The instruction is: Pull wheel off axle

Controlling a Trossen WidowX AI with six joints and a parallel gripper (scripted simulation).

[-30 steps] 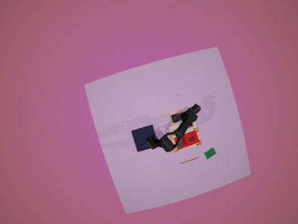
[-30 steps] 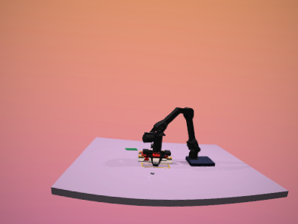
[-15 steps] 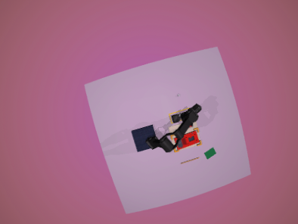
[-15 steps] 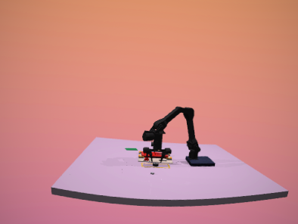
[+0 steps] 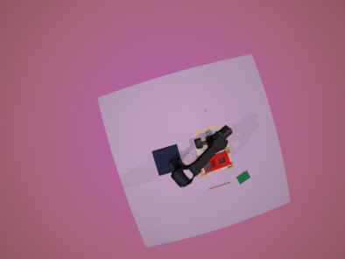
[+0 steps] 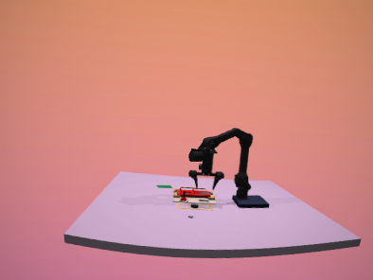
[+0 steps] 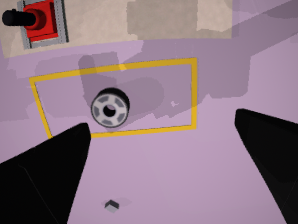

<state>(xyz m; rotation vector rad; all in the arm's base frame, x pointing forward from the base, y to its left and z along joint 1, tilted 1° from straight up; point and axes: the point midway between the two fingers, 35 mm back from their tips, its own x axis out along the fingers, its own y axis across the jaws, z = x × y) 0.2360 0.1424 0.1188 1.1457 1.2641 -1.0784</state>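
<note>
The wheel (image 5: 209,133) (image 6: 194,205) (image 7: 119,112), black with a light grey hub face, lies flat on the table inside the yellow outline of the marked area (image 5: 207,129) (image 7: 194,95), left of its middle in the wrist view. My gripper (image 6: 205,188) (image 7: 163,123) is open and empty, raised above the table. In the wrist view its fingertips stand apart from the wheel, which shows beyond the left fingertip. The black axle (image 7: 15,18) stands bare on a red block (image 7: 42,22) at the top left of the wrist view.
A beige board (image 7: 100,25) borders the marked area and carries a red body (image 5: 219,166) (image 6: 189,192). A small grey piece (image 5: 206,110) (image 6: 190,217) (image 7: 111,206) lies outside the outline. A green rectangle (image 5: 243,177) (image 6: 165,186) and a thin brown strip (image 5: 220,185) lie beyond the board.
</note>
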